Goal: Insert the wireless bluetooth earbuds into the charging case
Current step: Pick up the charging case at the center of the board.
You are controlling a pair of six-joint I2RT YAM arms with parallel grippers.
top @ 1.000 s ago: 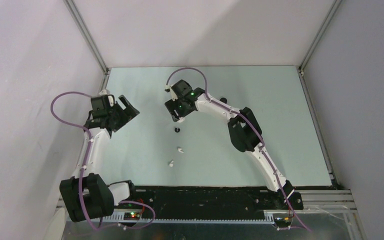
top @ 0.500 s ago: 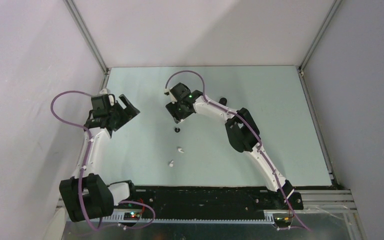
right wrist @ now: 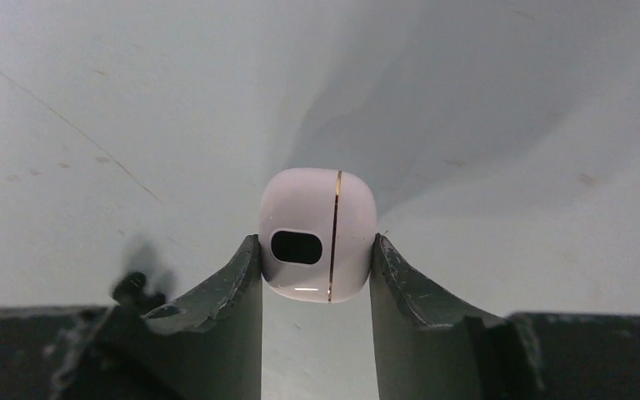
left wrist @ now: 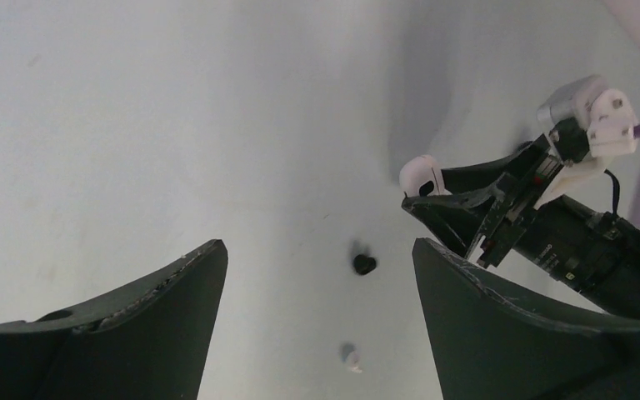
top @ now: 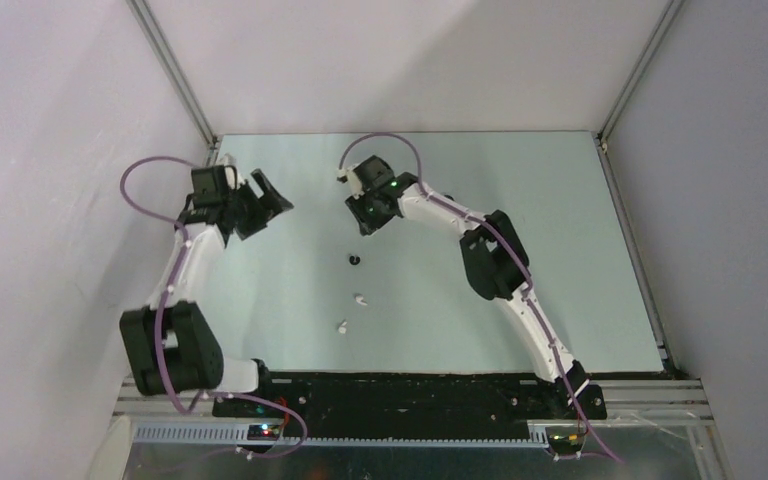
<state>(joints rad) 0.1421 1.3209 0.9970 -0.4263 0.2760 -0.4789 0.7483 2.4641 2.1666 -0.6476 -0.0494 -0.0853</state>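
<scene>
Seen from above, the white case (right wrist: 317, 235) is hidden under the right end effector (top: 363, 222).

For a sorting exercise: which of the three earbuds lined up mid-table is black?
The rearmost earbud, highest in the overhead view; the two nearer earbuds are white.

black earbud (top: 354, 260), seemingly two white earbuds (top: 360, 298), lie on table (top: 560, 250).

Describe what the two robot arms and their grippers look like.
Both the left arm and right arm are slim white links joined by bulky black joint housings. A purple cable runs along each, looping free near the wrist. Small green lights glow on the right wrist. The left gripper and right gripper each have two dark, wedge-shaped fingers with scuffed, pale-flecked edges.
</scene>
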